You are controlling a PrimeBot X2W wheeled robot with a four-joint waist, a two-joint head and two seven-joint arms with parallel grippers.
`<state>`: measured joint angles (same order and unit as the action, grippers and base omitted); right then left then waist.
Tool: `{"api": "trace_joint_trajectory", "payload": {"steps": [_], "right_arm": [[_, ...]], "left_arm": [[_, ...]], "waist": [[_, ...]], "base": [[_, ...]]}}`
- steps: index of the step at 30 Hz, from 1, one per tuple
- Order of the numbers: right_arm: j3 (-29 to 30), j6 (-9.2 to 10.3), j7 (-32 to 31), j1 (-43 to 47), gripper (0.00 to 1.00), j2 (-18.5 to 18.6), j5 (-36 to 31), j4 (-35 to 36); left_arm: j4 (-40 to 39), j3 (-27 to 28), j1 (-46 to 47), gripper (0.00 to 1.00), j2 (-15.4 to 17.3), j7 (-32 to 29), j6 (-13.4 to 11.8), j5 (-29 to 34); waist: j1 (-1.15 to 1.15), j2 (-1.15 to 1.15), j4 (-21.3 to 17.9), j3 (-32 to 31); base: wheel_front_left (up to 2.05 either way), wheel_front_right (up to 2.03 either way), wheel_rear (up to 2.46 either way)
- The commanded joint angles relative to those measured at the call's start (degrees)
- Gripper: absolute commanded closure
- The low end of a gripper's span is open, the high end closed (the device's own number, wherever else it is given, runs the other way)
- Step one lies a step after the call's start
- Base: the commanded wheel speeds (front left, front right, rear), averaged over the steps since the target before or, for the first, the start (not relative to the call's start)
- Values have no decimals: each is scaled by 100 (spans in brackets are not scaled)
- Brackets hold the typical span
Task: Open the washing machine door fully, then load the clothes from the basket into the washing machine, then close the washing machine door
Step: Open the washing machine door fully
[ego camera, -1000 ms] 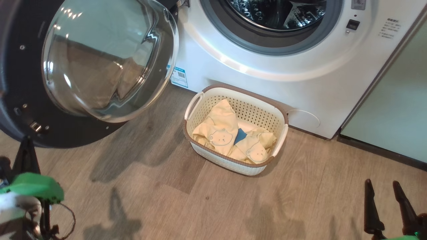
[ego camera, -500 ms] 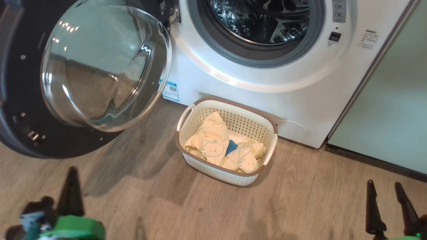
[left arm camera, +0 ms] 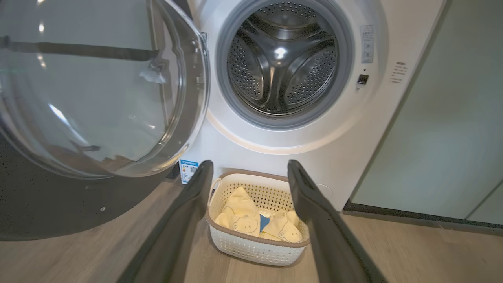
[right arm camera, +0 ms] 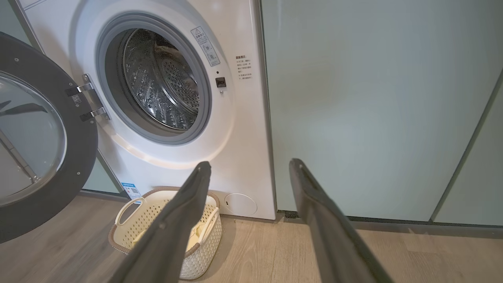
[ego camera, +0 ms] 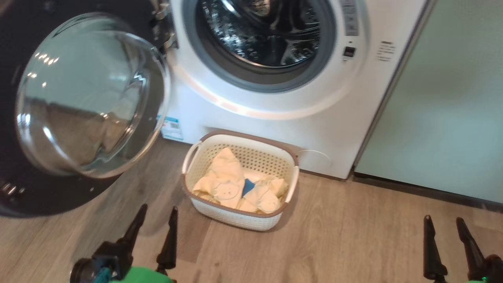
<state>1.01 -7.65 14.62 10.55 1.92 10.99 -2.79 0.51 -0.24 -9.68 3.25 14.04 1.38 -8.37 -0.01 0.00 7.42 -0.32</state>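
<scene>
The washing machine door (ego camera: 78, 110) is swung wide, left of the washing machine (ego camera: 275, 118): opening is judged done. The clothes (ego camera: 235, 188) are heaped in the basket (ego camera: 235, 218) before it; loading and closing remain. The left gripper (ego camera: 158, 208) and right gripper (ego camera: 443, 218) are held spread, empty. Print on the blue sticker (ego camera: 171, 129) cannot be read.

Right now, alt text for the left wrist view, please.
A white washing machine stands with its round glass door open to the left and its steel drum bare. On the wood floor before it sits a cream basket of pale yellow clothes, framed between the open fingers of the left gripper.
</scene>
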Motion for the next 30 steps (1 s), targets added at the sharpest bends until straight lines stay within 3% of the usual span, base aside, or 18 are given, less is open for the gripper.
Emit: {"api": "trace_joint_trajectory", "payload": {"steps": [1, 14, 30], "right_arm": [[-153, 16, 38, -99, 0, 96, -74, 194], [-370, 16, 38, -31, 0, 96, -123, 422], [-377, 16, 38, 7, 0, 96, -71, 494]], "left_arm": [[-161, 140, 164, 0, 10, -30, 22, 97], [93, 92, 334, 0, 93, -134, -31, 60], [196, 93, 385, 0, 151, -114, -134, 15]], "waist": [[1, 0, -204, -56], [1, 0, -1034, -124], [1, 0, -1223, -101]], "base": [[0, 0, 0], [0, 0, 0], [0, 0, 0]]}}
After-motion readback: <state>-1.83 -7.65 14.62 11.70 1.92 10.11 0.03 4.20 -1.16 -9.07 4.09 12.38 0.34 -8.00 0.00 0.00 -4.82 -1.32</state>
